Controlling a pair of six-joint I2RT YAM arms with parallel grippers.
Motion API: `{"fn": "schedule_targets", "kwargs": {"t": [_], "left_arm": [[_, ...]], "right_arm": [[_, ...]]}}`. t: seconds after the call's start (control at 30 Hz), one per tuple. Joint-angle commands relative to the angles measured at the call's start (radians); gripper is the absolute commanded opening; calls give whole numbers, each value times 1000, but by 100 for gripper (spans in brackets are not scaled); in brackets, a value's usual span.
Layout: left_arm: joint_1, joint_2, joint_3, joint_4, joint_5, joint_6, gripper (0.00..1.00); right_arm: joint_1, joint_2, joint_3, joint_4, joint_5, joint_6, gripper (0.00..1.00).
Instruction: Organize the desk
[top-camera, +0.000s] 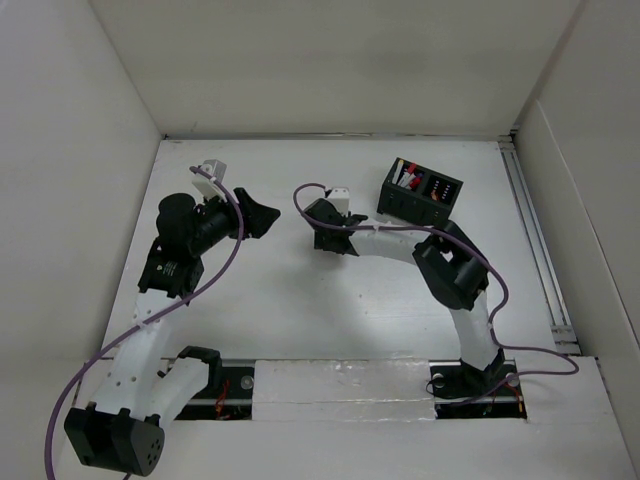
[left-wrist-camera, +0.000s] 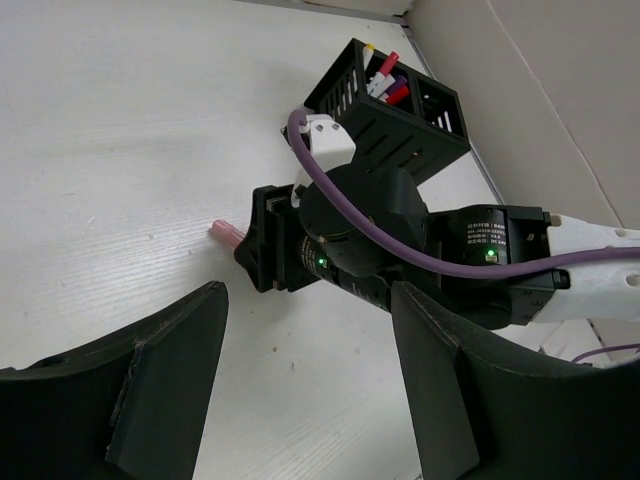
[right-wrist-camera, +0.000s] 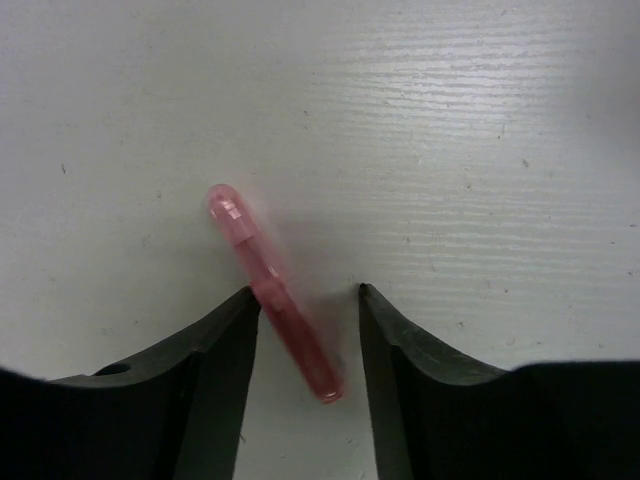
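A pink translucent pen (right-wrist-camera: 275, 295) lies on the white desk (top-camera: 300, 310). My right gripper (right-wrist-camera: 306, 290) is open and low over the desk, its jaws on either side of the pen; the left finger touches the pen and a gap remains on the right. In the left wrist view only the pen's tip (left-wrist-camera: 226, 232) shows beside the right gripper (left-wrist-camera: 268, 240). In the top view the right gripper (top-camera: 322, 228) hides the pen. My left gripper (top-camera: 262, 215) is open and empty, raised to the left of the right gripper, and it also shows in the left wrist view (left-wrist-camera: 308, 300).
A black two-compartment organizer box (top-camera: 420, 192) with several pens in it stands at the back right, just behind the right arm; it also shows in the left wrist view (left-wrist-camera: 390, 110). White walls border the desk. A metal rail (top-camera: 340, 385) runs along the right edge.
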Motion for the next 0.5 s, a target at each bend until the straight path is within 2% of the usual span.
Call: {"fn": "schedule_targets", "kwargs": {"t": [0.0,0.07,0.1,0.17,0.37,0.47], "left_arm": [[5,-14,12,37,22,0,62],[5,-24,6,42,25,-1,62],[5,-27,6,40,14,-1,62],[5,-24,9,37,11,-1,62],[5,-18,8,37,13,-1,62],[5,-24,5,40,22,-1,62]], "right_arm": [[6,-2,-19,-7,5,10,48],[6,-12,-25,0,14,13,38],[6,-13,-31,-6,27,19,23],[16,-48,-57,13,56,25,10],[25,-249,-166,84,132,22,2],[-41,-350,-223,122,165,17,1]]}}
